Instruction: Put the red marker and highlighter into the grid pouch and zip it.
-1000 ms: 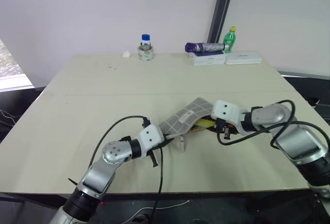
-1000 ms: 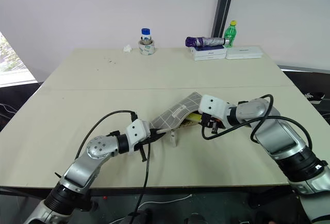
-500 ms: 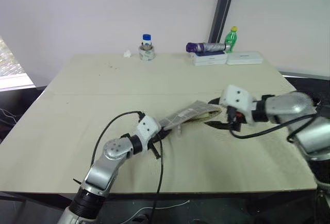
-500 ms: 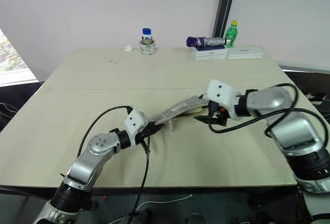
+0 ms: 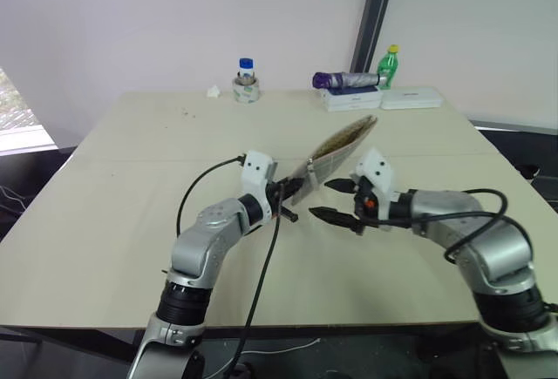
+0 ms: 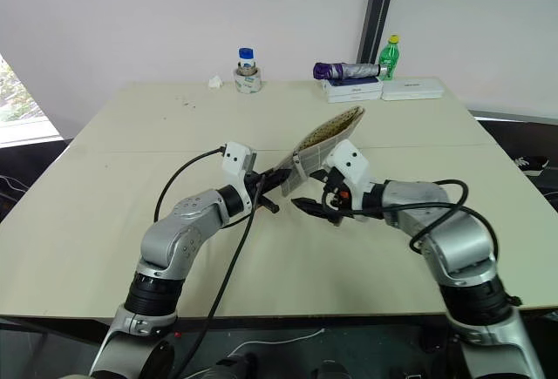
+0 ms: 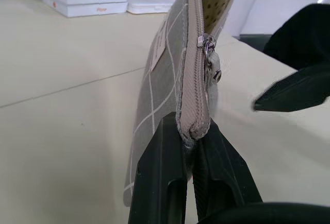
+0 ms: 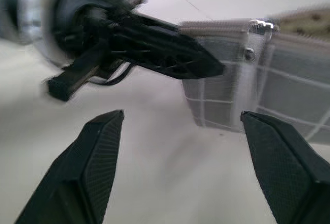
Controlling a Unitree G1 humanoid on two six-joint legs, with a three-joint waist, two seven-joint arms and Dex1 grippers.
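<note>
The left gripper (image 7: 188,147) pinches one corner of the grid pouch (image 5: 338,145), holding it tilted up above the table (image 5: 131,187), its mouth partly unzipped. Just beside the pouch's zipper pull (image 7: 211,64), the right gripper (image 5: 336,200) hovers with jaws spread wide, empty. Something yellow inside may be lining.

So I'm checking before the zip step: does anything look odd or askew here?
Yes. The grid pouch is off the table, held up at a slant by the left gripper, pinched at one end. Its zipper pull sits near that end, so the mouth gapes open. The right gripper is open beside it.
</note>
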